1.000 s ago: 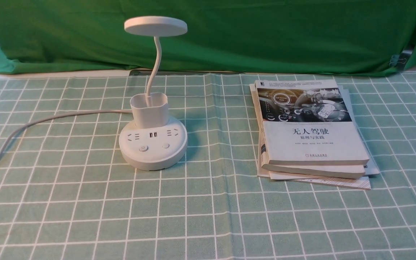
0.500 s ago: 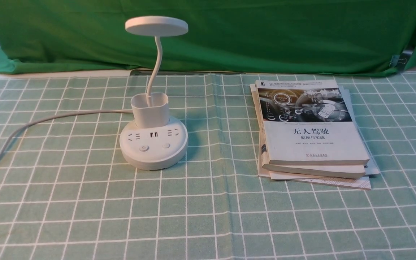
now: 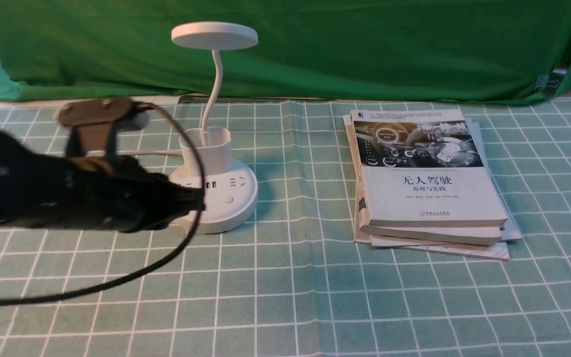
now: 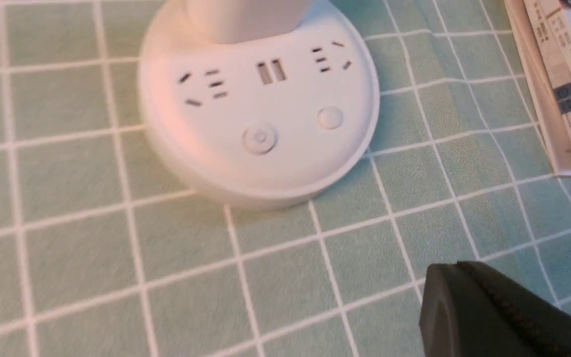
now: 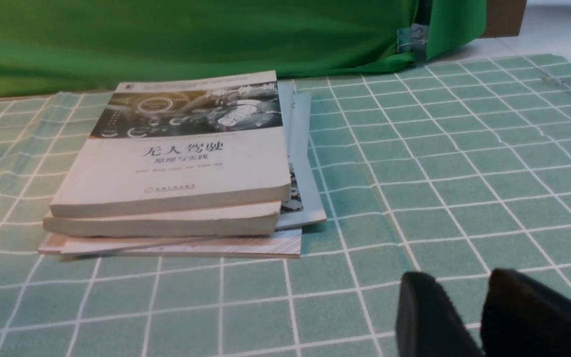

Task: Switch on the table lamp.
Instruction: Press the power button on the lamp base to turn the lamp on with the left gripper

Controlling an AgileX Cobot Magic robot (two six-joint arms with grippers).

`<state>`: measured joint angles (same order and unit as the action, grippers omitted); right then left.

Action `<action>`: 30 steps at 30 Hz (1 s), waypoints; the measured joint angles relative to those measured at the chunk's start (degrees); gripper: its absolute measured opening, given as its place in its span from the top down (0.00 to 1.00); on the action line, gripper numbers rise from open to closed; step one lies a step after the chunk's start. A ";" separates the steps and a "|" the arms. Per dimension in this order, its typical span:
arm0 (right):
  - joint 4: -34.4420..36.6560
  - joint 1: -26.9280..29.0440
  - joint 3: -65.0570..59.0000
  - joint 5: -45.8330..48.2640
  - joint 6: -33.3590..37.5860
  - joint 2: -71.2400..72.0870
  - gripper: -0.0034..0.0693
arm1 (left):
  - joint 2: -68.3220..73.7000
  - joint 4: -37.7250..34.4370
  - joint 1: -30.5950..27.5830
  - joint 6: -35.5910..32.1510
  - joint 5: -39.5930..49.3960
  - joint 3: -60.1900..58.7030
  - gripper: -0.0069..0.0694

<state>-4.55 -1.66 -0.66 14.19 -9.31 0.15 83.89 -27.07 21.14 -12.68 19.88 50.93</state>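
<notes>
The white table lamp (image 3: pixel 214 35) stands left of centre on the checked cloth, with its disc head unlit above the gooseneck, the cup holder and the round base (image 3: pixel 233 198). My left gripper (image 3: pixel 199 201) reaches in from the left, shut and empty. Its tip is at the base's front left and hides the left button. In the left wrist view the base (image 4: pixel 265 163) shows both buttons: a ringed one (image 4: pixel 259 138) and a plain one (image 4: pixel 330 118). The shut gripper (image 4: pixel 456 267) is short of them. My right gripper (image 5: pixel 459 280) hovers slightly open over bare cloth.
A stack of books (image 3: pixel 429 183) lies right of the lamp, also in the right wrist view (image 5: pixel 176 168). A black cable (image 3: pixel 117 282) loops from my left arm over the cloth. The lamp's white cord (image 3: pixel 142 152) runs off left. Green backdrop cloth (image 3: pixel 365 49) closes the far edge.
My left arm has swung in from the left and now covers the lamp base's left side. Before, no arm was in the front view. The lamp and books have stayed put.
</notes>
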 joint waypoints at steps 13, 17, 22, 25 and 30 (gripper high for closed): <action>0.00 0.00 0.00 0.01 0.00 0.00 0.63 | 23.02 20.39 2.52 14.71 6.16 22.08 0.91; 0.00 0.00 0.00 0.01 0.00 0.00 0.63 | 25.97 20.46 2.52 15.21 6.11 22.88 0.91; 0.00 0.00 0.00 0.01 0.00 0.00 0.63 | 27.47 20.64 2.52 15.32 6.17 23.18 0.91; 0.00 0.00 0.00 0.01 0.00 0.00 0.63 | 27.73 20.77 2.52 15.32 6.13 23.23 0.91; 0.00 0.00 0.00 0.01 0.00 0.00 0.63 | 28.82 20.82 2.52 15.79 6.02 23.83 0.91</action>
<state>-4.55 -1.66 -0.66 14.20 -9.31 0.15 112.71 -6.25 23.65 3.11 25.91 74.76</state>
